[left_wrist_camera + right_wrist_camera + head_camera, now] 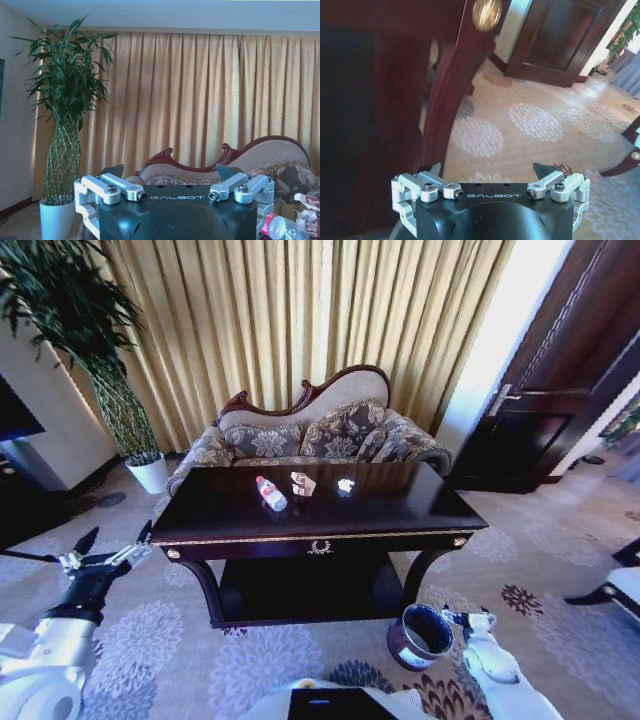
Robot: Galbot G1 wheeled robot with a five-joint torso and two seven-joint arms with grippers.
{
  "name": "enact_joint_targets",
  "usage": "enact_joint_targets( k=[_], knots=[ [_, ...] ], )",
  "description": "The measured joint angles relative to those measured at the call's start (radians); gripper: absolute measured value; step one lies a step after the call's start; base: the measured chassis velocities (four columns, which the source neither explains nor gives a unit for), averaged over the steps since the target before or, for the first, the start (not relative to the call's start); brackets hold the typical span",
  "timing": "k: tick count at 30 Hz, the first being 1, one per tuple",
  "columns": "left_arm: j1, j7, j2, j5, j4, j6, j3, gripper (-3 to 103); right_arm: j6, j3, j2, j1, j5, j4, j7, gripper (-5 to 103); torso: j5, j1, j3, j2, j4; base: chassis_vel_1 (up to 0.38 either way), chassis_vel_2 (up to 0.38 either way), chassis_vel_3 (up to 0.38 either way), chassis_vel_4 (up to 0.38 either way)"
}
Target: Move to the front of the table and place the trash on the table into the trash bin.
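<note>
Tabletop [400, 508]: dark gloss wood, centre of head view, sofa [320, 435] behind.
Trash: bottle [271, 494], wrapper wad [303, 484], paper wad [346, 486] in a row on top, apart.
Trash bin [420, 636]: on carpet, by front-right table leg.
L hand [112, 546]: spread, empty, off front-left corner.
R hand [462, 618]: low, beside bin; fingers spread per wrist cam, empty.

A dark glossy table [400, 508] with gold trim stands before my camera, bearing three scraps in a row: a clear bottle [270, 493] lying on its side, a pinkish wrapper [303, 483], a white paper wad [345, 486]. The round dark bin [420, 636] sits on the carpet by the table's right leg.
</note>
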Motion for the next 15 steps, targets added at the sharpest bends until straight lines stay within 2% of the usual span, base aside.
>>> enact_joint_targets(
  k=[2,3,6,7,10,12,15],
  knots=[
    [0.004,0.000,0.001,-0.005,0.000,0.000,-0.007,100,0.009,0.047,-0.010,-0.044,0.066,0.067,-0.045,100,0.0000,0.000,0.000,0.000,0.0000,0.000,0.000,0.000,0.000],
    [0.004,0.000,0.001,-0.005,0.000,0.000,-0.007,100,0.009,0.047,-0.010,-0.044,0.066,0.067,-0.045,100,0.0000,0.000,0.000,0.000,0.0000,0.000,0.000,0.000,0.000],
    [0.006,0.003,0.003,-0.005,0.000,-0.002,-0.002,100,0.084,0.123,-0.025,-0.094,0.158,0.155,-0.144,100,-0.0001,0.000,0.000,0.000,-0.0004,0.000,0.000,0.000,0.000],
    [0.006,0.003,0.003,-0.005,0.000,-0.002,-0.002,100,0.084,0.123,-0.025,-0.094,0.158,0.155,-0.144,100,-0.0001,0.000,0.000,0.000,-0.0004,0.000,0.000,0.000,0.000],
    [-0.002,0.003,0.004,-0.002,0.000,-0.002,0.009,100,0.114,0.180,-0.030,-0.124,0.251,0.305,-0.162,100,-0.0001,0.000,0.000,0.000,0.0001,0.000,0.000,0.000,0.000],
    [-0.004,0.003,0.004,-0.001,0.000,-0.002,0.012,100,0.113,0.193,-0.030,-0.130,0.261,0.353,-0.163,100,-0.0001,0.000,0.000,0.000,0.0000,0.000,0.000,0.000,0.000],
    [-0.007,0.003,0.005,0.000,0.001,0.000,0.019,100,0.079,0.229,-0.028,-0.144,0.289,0.529,-0.163,100,-0.0004,0.000,0.000,0.000,-0.0001,0.000,0.000,0.000,0.000]
  ],
)
